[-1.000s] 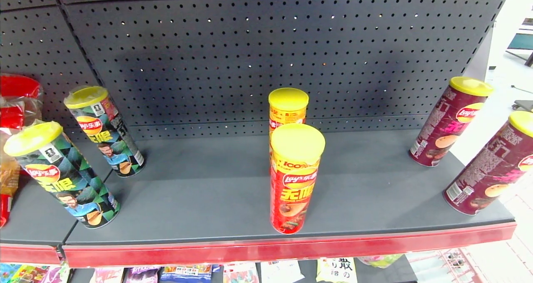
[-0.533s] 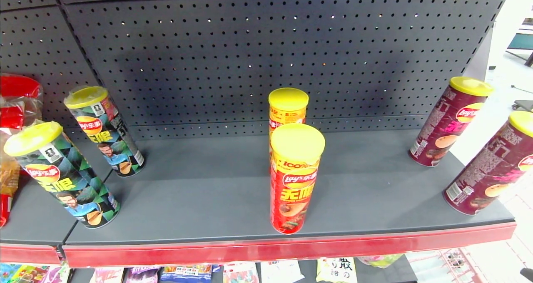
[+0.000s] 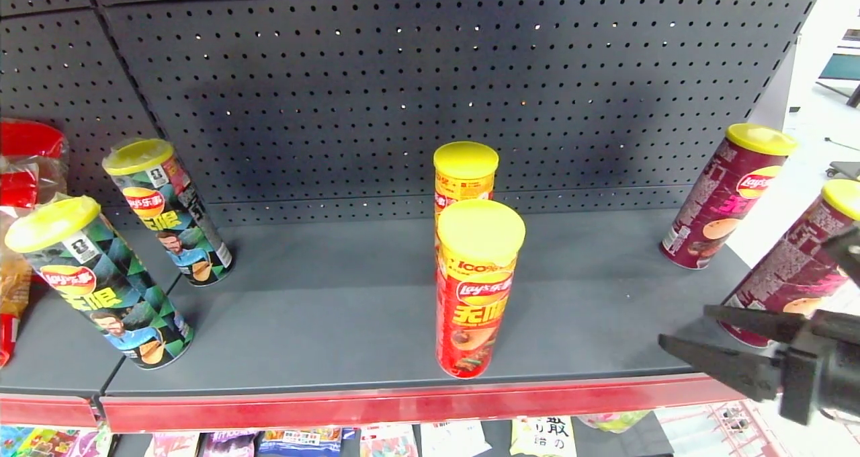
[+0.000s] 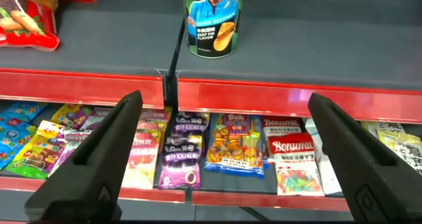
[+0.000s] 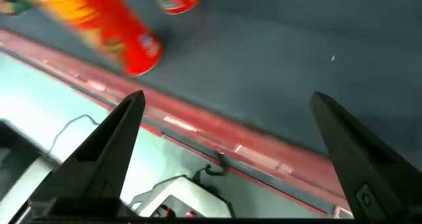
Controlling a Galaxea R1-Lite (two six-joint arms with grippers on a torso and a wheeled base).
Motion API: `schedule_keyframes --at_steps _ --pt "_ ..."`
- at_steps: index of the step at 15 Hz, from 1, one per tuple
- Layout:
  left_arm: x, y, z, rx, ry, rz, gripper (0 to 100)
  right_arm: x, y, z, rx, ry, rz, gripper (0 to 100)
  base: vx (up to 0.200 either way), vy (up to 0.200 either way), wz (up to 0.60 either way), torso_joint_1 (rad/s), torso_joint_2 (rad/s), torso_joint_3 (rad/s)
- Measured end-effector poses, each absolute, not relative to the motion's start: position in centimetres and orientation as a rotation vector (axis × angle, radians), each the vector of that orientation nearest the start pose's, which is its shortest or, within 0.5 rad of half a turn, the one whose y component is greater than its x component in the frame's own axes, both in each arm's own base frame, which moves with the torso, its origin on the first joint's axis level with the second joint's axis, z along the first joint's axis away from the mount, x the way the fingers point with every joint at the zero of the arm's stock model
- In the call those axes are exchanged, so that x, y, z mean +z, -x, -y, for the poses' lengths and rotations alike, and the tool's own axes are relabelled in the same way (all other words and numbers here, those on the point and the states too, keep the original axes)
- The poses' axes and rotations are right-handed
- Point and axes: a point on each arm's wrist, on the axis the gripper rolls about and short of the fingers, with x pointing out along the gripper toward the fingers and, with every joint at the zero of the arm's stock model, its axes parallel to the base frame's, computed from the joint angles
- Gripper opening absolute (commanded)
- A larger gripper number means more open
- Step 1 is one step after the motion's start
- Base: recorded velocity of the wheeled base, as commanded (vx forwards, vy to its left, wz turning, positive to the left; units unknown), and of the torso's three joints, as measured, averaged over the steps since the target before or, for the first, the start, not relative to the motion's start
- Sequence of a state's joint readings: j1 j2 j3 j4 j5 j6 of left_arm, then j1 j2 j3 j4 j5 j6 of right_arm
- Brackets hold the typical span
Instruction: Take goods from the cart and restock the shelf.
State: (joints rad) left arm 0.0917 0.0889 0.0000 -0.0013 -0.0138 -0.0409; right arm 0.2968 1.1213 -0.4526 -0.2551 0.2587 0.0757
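Head view: right gripper (image 3: 684, 325), spread and empty, at the front edge of the shelf (image 3: 322, 309).
Just behind it stands a maroon crisp can (image 3: 799, 275); steer clear to avoid toppling it. The left gripper (image 4: 224, 99) is spread too.

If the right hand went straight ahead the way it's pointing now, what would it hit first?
Probably the shelf itself, near its red front lip, which the wrist view shows between the fingers of the open right hand. The front red can sits off to one side, though depth is unclear.
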Motion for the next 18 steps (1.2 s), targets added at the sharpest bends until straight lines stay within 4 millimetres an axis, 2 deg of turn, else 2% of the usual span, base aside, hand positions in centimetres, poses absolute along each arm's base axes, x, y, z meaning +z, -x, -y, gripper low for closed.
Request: schedule_keyframes --at_steps 3,5,12,18 --pt "7.7 1.6 0.2 0.079 0.045 -0.086 100 16.2 -17.7 -6.8 0.525 -0.028 -0.527 100 0.000 0.000 0.00 0.000 0.00 0.000" --pt "7.7 1.6 0.2 0.080 0.046 -0.086 100 15.3 -18.7 -8.5 0.570 -0.001 -0.565 100 0.000 0.000 0.00 0.000 0.00 0.000" --pt "7.7 1.6 0.2 0.079 0.045 -0.087 100 13.7 -20.3 -12.6 0.611 0.078 -0.625 100 0.000 0.000 0.00 0.000 0.00 0.000" --pt "7.7 1.6 0.2 0.079 0.046 -0.087 100 13.4 -21.7 -14.5 0.595 0.108 -0.627 100 0.000 0.000 0.00 0.000 0.00 0.000"
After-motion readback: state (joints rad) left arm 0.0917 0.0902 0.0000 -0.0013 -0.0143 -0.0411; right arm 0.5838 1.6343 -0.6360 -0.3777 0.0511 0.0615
